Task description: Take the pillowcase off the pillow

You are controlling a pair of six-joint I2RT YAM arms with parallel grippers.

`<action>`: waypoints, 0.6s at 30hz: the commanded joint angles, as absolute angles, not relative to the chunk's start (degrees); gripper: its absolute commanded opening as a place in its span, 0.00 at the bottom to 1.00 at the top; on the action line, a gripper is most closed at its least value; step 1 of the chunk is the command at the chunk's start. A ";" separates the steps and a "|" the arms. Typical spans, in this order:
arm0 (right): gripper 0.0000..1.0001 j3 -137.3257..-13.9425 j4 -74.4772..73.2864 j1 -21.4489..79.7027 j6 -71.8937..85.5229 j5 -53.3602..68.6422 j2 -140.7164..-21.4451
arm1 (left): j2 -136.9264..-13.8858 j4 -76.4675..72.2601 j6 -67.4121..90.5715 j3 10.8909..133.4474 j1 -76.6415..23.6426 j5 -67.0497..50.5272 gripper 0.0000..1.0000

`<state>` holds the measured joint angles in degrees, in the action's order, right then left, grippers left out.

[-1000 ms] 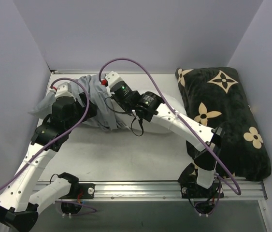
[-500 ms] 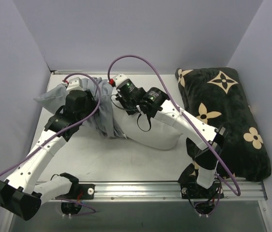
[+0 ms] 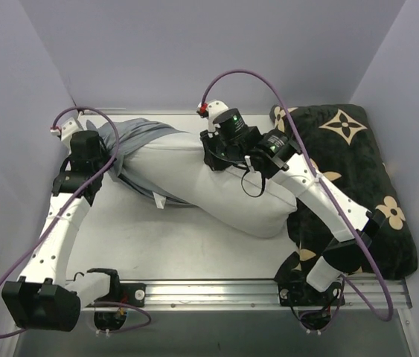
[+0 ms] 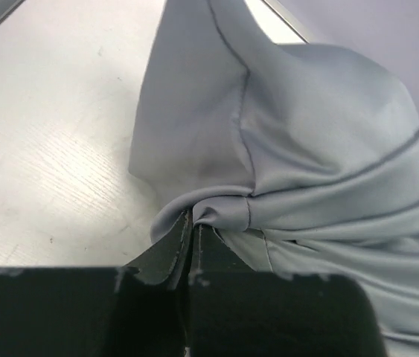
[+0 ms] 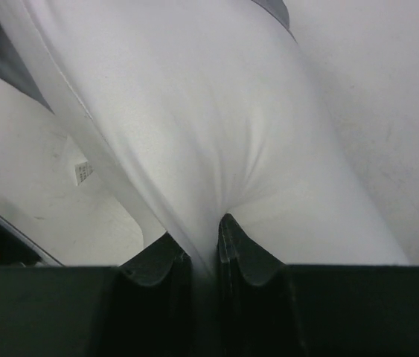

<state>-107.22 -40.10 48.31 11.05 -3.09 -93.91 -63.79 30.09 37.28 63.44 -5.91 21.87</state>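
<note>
The white pillow (image 3: 216,182) lies across the middle of the table, most of its body bare. The grey-blue pillowcase (image 3: 135,137) is bunched over its left end. My left gripper (image 3: 109,158) is at that bunch, shut on a fold of the pillowcase (image 4: 306,149); in the left wrist view the jaws (image 4: 192,223) pinch the cloth tight. My right gripper (image 3: 210,160) sits on the upper middle of the pillow. Its jaws (image 5: 205,239) are shut on a pinch of the pillow's white fabric (image 5: 194,111). A sliver of pillowcase (image 5: 272,9) shows beyond.
A black cushion with tan flower motifs (image 3: 350,171) lies along the right side, touching the pillow's right end. Lilac walls close in the left, back and right. The table (image 3: 157,242) shows bare in front of the pillow, ahead of a metal rail (image 3: 209,291).
My left gripper has shut on the pillowcase and swung left. My right gripper has drawn the pillow to the right, so much more white pillow shows outside the cover.
</note>
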 commanded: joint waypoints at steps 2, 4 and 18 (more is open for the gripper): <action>0.00 -110.92 -39.81 46.49 13.71 -3.88 -83.68 | -68.28 29.01 39.10 63.63 2.19 30.32 0.00; 0.00 -110.83 -39.99 46.49 14.06 -3.08 -81.66 | -71.18 28.21 40.42 64.07 3.25 30.15 0.00; 0.00 -106.70 -40.78 46.93 15.47 -0.70 -73.66 | -86.48 27.07 41.04 71.36 6.06 29.45 0.00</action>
